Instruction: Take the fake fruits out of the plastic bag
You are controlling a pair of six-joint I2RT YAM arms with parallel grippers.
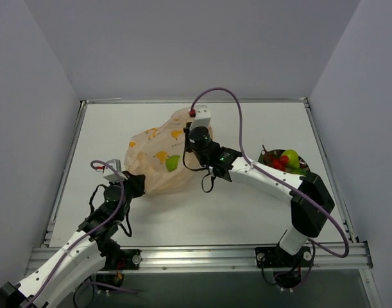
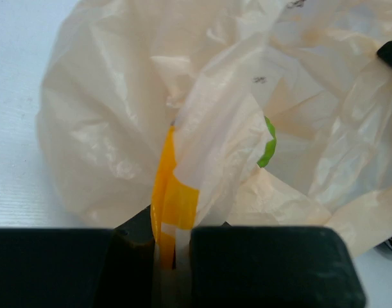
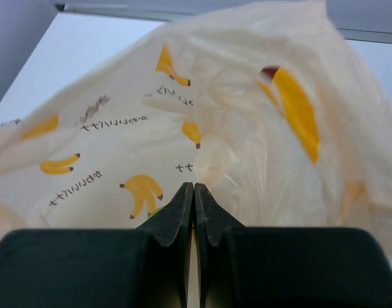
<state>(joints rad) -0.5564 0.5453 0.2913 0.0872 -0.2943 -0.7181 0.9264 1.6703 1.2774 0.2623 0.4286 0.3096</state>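
I'm looking at the plastic bag [image 1: 158,157], held up crinkly over the middle of the table [image 1: 247,212]. The L gripper [image 2: 174,237] is at the bag's near-left edge, pinching a fold of film w/ a yellow print on it. The R gripper [image 3: 194,192] is over the bag's far-right part, fingers pressed tight together, tips down by the film. I can't tell if any film is caught between them. One green fruit [image 1: 172,163] shows thru the bag near its front side, so at least 1 is inside. Other fruits [image 1: 287,159], red & green, sit on a dark plate [image 1: 267,153] well to the right of the bag.

I think the step now is opening the bag to get at that green fruit. To do it well:
- L should hold its fold firm so the bag can't slide.
- R should make sure it has film, then lift slow & away from L, so the mouth opens & the fruit doesn't roll deeper.
- If R has nothing, it should spread & grab again, a bit lower.
- No yanking. The film is thin & may rip.
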